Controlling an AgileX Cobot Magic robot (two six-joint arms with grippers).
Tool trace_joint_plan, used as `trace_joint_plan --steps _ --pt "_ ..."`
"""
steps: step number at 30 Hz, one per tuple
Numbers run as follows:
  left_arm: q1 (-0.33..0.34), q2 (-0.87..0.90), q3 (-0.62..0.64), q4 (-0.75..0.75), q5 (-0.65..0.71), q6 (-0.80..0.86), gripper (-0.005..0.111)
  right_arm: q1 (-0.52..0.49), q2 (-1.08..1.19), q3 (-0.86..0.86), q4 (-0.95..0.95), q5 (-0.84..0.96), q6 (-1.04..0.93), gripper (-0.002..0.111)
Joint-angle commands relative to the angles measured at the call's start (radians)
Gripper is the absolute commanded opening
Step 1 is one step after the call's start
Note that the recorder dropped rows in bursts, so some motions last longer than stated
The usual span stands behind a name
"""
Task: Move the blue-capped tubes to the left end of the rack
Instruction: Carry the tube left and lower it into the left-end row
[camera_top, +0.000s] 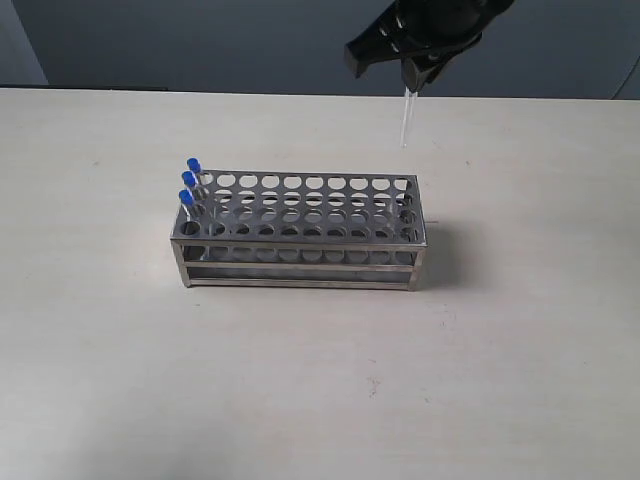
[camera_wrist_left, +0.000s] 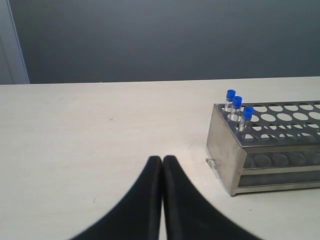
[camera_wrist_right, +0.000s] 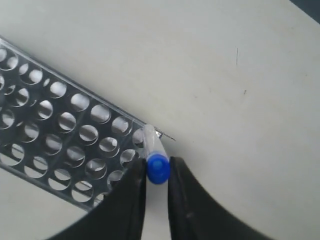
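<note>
Rack: rectangular shiny metal rack (camera_top: 300, 262) is standing on the surface with a long side facing the exterior camera. Its top plate is showing rows of round holes, its long front is open with lower tiers beneath, and the metal is catching the light.

Surface: pale beige matte surface (camera_top: 300, 400) is carrying the rack, and a few faint dark specks are showing on it.

Tubes in rack: three slim clear blue-capped tubes (camera_top: 190, 190) are standing upright one behind another in the column of holes at the rack's left end. Their bright caps are rising above the top plate. The left wrist view is showing them (camera_wrist_left: 237, 107) at the end of the rack (camera_wrist_left: 222, 150) nearest that camera.

Fourth tube: slim, clear, round-capped fourth tube (camera_top: 405, 118) is hanging upright in the air behind the rack's right end, apart from the rack. In the right wrist view its blue cap is sitting between the fingers, and its clear body (camera_wrist_right: 151, 142) is pointing down toward a corner of the perforated plate (camera_wrist_right: 75, 122).

Right fingers: black, smooth, tapering right fingers (camera_top: 420, 60) are clamping the fourth tube at its cap, one finger (camera_wrist_right: 132, 200) on each side.

Left fingers: black curved left fingers (camera_wrist_left: 145, 200) are pressing together tip to tip, gripping nothing, over the bare surface and apart from the rack.
</note>
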Motion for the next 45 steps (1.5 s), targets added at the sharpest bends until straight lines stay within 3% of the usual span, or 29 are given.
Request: trace_joint_plan --steps 1,9,14,20,45 --pt "-0.004 0.003 -0.005 0.001 -0.007 -0.001 0.001 0.074 -0.025 0.004 0.000 -0.007 -0.007 -0.001" --pt "-0.004 0.003 -0.005 0.001 -0.007 -0.001 0.001 0.259 -0.020 0.000 0.181 -0.159 -0.192 -0.001" --pt "-0.004 0.003 -0.005 0.001 -0.007 -0.001 0.001 0.313 0.104 -0.146 0.213 -0.063 -0.223 -0.001" --pt "-0.004 0.003 -0.005 0.001 -0.007 -0.001 0.001 0.325 0.203 -0.251 0.266 -0.022 -0.245 -0.001" --pt "-0.004 0.003 -0.005 0.001 -0.007 -0.001 0.001 0.325 0.318 -0.269 0.258 -0.047 -0.265 -0.001"
